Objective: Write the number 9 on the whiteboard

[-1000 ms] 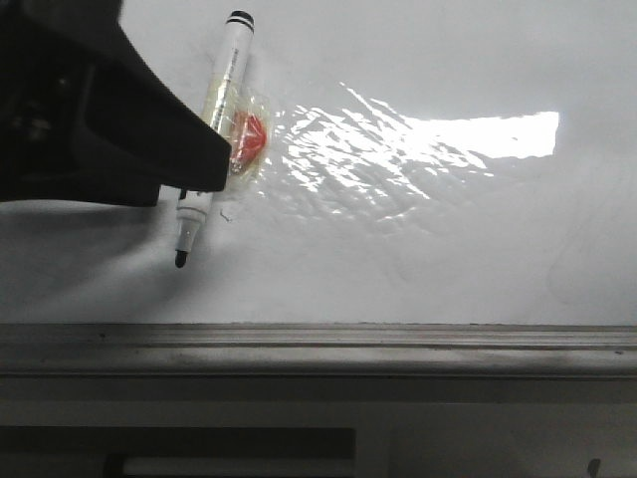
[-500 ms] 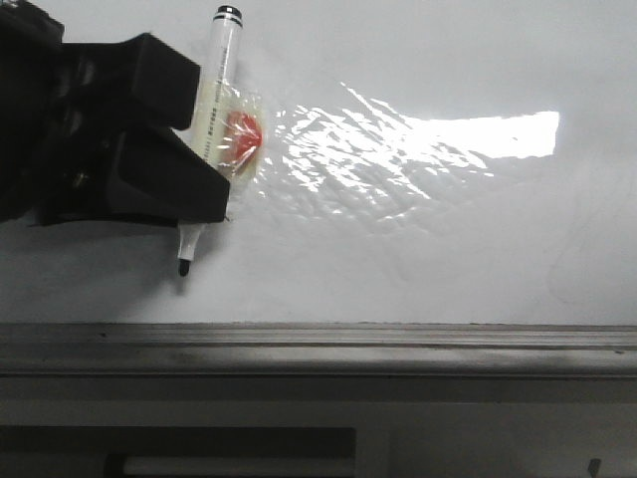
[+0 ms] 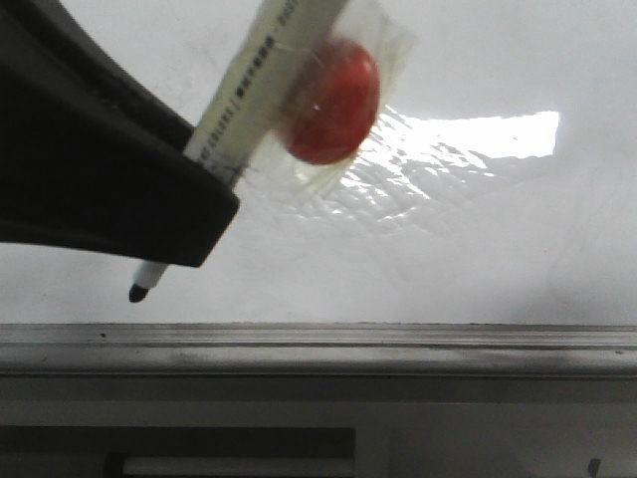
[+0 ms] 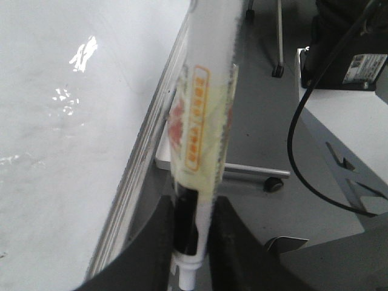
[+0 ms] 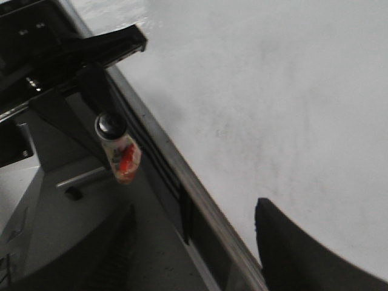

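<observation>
My left gripper (image 3: pixel 194 224) is shut on a white marker (image 3: pixel 254 90) and holds it close to the front camera, raised off the whiteboard (image 3: pixel 448 229). The dark tip (image 3: pixel 136 292) points down towards the board's front frame (image 3: pixel 318 344). A red disc under clear tape (image 3: pixel 333 90) is stuck to the barrel. In the left wrist view the fingers (image 4: pixel 151 242) clamp the marker (image 4: pixel 203 109) beside the board (image 4: pixel 60 121). My right gripper (image 5: pixel 194 254) is open and empty over the board's edge (image 5: pixel 200 200). No number 9 shows on the board.
A bright glare patch (image 3: pixel 468 134) lies on wrinkled film. Beyond the frame, the left wrist view shows grey floor, a black cable (image 4: pixel 297 145), caster legs (image 4: pixel 274 185) and a black device (image 4: pixel 345 42) on a white stand. The right wrist view shows the left arm (image 5: pixel 60 54) holding the marker (image 5: pixel 118 151).
My left gripper has lifted the marker off the board and towards the camera. The marker now looks much bigger, and its tip has shifted left and nearer the frame.
</observation>
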Robot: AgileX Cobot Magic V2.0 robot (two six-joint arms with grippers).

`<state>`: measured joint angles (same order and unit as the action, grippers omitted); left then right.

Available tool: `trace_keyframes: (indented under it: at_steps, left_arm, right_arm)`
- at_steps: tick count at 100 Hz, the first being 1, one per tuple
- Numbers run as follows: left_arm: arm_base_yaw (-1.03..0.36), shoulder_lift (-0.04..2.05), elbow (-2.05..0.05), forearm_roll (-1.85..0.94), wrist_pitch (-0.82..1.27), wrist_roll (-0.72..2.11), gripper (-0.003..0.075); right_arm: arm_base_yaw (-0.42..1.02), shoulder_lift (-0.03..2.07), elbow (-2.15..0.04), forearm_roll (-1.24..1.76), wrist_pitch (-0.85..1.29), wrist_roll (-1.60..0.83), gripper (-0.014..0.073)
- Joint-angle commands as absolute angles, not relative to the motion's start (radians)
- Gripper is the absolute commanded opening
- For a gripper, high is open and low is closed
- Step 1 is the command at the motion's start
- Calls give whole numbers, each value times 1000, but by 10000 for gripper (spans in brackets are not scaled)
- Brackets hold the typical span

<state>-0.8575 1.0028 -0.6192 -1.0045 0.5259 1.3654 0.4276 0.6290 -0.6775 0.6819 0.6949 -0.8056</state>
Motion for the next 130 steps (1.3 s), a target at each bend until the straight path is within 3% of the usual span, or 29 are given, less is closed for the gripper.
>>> trace_keyframes:
  at_steps: [1, 31, 50, 112, 121, 130]
  left_arm:
    - [-860, 990, -654, -1036, 500, 1405, -20]
    - [-860, 995, -654, -1033, 479, 1405, -20]
    - [-860, 995, -654, -1033, 479, 1405, -20]
    - [-860, 995, -654, -1033, 480, 1405, -20]
    - [-860, 995, -654, -1033, 480, 1405, -20]
    - [-860, 995, -654, -1033, 478, 1405, -20]
  right_arm:
    - [441, 708, -713, 814, 656, -902, 370]
    - [562, 888, -722, 1004, 635, -1118, 370]
    - [619, 960, -761, 1004, 516, -1118, 369]
    - [648, 1057, -799, 1008, 563, -1118, 364]
    - [658, 1057, -799, 1010, 554, -1118, 304]
    - [659, 1057, -799, 1010, 554, -1118, 143]
